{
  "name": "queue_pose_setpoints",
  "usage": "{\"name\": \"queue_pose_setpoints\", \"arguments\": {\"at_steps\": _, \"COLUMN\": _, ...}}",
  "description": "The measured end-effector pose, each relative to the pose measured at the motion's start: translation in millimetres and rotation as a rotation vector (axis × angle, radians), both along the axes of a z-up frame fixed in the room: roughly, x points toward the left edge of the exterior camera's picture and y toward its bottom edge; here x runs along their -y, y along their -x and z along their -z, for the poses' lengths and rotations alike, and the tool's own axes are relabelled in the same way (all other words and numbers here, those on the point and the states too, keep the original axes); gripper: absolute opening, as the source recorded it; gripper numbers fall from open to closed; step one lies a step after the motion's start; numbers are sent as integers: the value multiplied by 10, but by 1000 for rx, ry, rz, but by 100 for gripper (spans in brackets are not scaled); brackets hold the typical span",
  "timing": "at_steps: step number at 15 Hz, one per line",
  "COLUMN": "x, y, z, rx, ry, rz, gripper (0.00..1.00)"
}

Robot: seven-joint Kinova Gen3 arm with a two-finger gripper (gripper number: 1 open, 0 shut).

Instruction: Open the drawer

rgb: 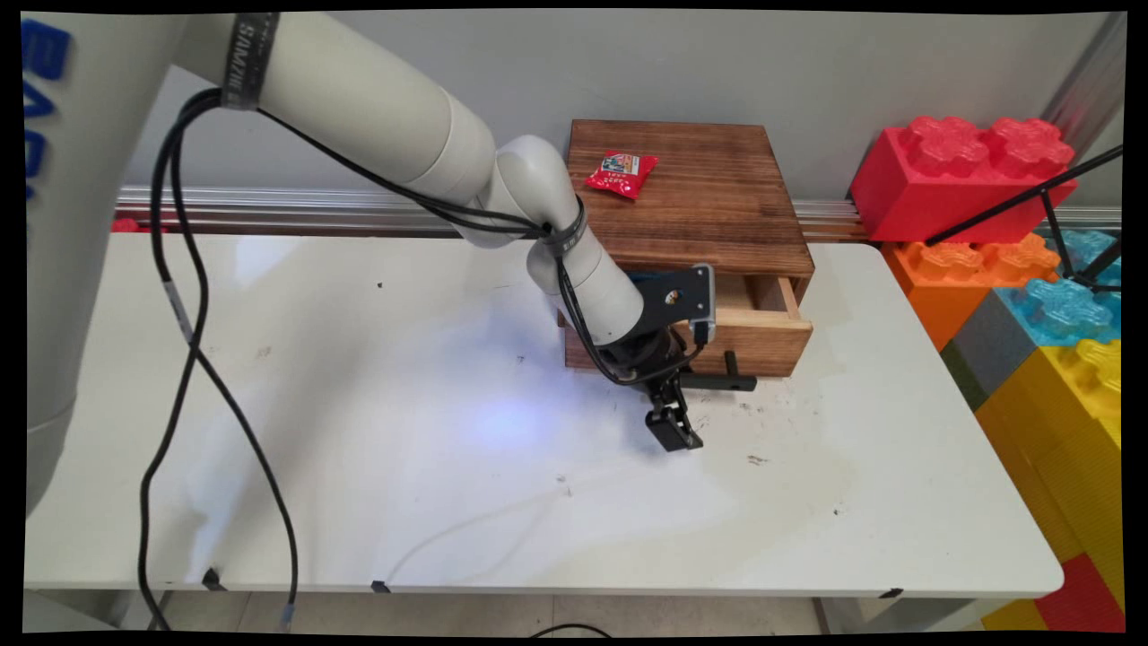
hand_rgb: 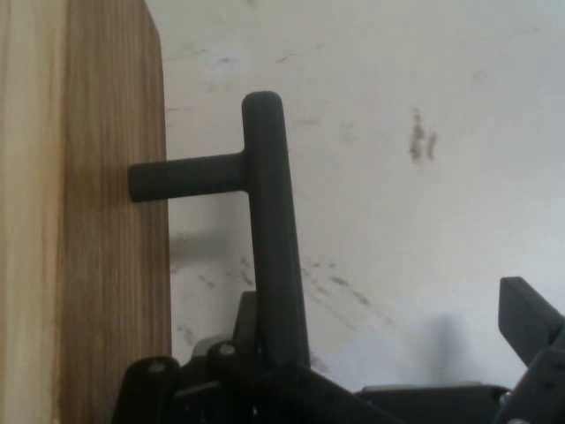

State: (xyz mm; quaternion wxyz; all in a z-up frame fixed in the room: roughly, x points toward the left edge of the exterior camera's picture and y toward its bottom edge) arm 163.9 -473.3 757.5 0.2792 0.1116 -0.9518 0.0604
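Drawer (rgb: 762, 327), partly pulled out of a wooden box (rgb: 695, 193) at the bench (rgb: 359, 467) rear: rigid wood, probably slides stiffly, best taken by its black T-handle (hand_rgb: 265, 230), beside which the tool (rgb: 674, 431) hangs spread wide and empty; red packet (rgb: 621, 172) on top, lettering unreadable.

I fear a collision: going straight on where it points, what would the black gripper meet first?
Probably the white table top; the black two-finger gripper points down at it. The black T-shaped handle lies close, depth unclear.
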Motion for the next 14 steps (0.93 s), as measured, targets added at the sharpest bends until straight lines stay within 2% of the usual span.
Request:
{"name": "queue_pose_setpoints", "arguments": {"at_steps": 9, "x": -334, "y": 65, "z": -16, "rx": 4, "ry": -3, "rz": 19, "gripper": 100}}
{"name": "queue_pose_setpoints", "arguments": {"at_steps": 14, "x": -488, "y": 106, "z": -1, "rx": 12, "ry": -4, "rz": 5, "gripper": 100}}
